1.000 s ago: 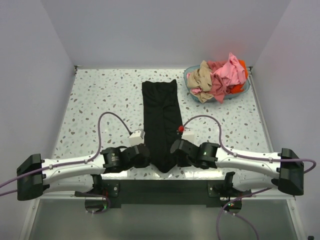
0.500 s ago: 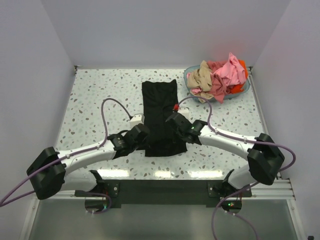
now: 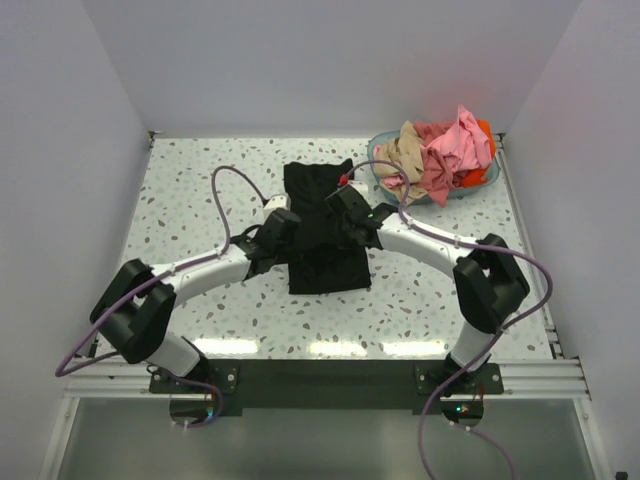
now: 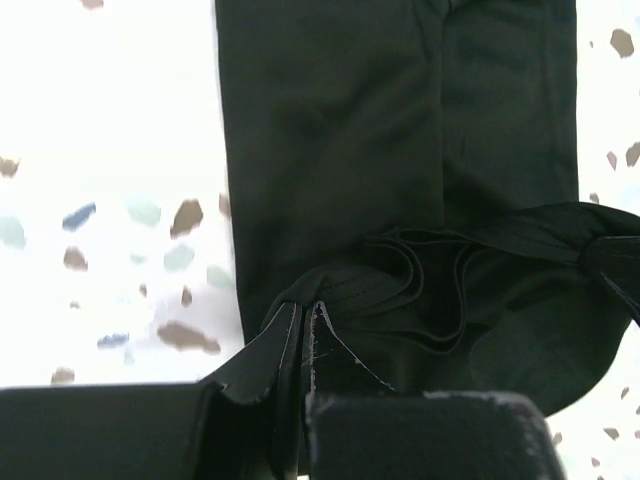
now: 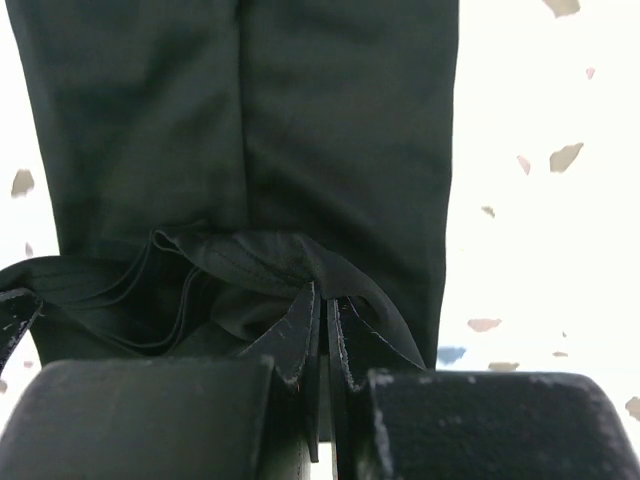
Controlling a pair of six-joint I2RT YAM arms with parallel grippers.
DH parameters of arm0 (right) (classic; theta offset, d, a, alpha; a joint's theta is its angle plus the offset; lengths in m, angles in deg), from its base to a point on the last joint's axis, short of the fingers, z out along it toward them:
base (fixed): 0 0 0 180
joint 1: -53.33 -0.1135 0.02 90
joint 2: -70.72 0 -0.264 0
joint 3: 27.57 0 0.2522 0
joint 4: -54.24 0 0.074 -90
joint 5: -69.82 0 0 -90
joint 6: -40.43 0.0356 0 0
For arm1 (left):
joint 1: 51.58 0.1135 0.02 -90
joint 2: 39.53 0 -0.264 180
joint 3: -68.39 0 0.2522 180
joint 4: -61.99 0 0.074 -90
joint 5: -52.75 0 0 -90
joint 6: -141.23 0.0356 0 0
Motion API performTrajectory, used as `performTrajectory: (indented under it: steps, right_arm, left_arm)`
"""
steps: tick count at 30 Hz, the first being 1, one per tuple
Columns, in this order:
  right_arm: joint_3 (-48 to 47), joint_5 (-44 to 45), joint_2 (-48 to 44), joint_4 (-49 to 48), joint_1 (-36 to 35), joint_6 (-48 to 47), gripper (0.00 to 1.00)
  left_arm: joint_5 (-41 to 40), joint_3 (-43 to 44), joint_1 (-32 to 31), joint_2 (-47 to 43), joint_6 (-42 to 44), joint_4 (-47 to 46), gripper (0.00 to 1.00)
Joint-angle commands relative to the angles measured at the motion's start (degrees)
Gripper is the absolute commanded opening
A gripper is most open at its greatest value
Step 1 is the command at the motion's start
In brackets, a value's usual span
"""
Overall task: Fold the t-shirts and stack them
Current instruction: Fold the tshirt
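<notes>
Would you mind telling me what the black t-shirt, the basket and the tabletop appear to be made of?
The black t-shirt: soft matte knit cloth, probably cotton; it drapes and bunches in folds. The basket: likely teal plastic, with a smooth thin rim. The tabletop: hard white speckled surface, terrazzo-look; stone or laminate, unclear.

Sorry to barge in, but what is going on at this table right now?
Both arms are folding the black t-shirt. The left gripper and right gripper are each shut on a corner of its near end, lifted over the part lying flat on the table. The pink, tan and orange-red shirts sit heaped in the teal basket at the far right.
</notes>
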State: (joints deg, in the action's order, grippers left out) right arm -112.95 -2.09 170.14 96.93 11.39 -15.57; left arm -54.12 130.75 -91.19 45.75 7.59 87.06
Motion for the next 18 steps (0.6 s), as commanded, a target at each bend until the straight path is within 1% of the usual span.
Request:
performTrajectory:
  steps: [1, 9, 18]
  right_arm:
    - [-4.8, -0.6, 2.8, -0.2, 1.6, -2.9, 0.0]
    - [-10.6, -1.7, 8.3, 0.3, 4.8, -4.8, 0.0]
    - [-13.5, -2.6, 11.2, 0.5, 6.5, -5.3, 0.0]
  left_arm:
    - [1.8, 4.7, 2.2, 3.0, 3.8, -4.2, 0.0]
    - [2.8, 10.1, 5.8, 8.8, 5.5, -4.5, 0.0]
    - [3.9, 14.5, 8.1, 13.0, 7.3, -3.8, 0.0]
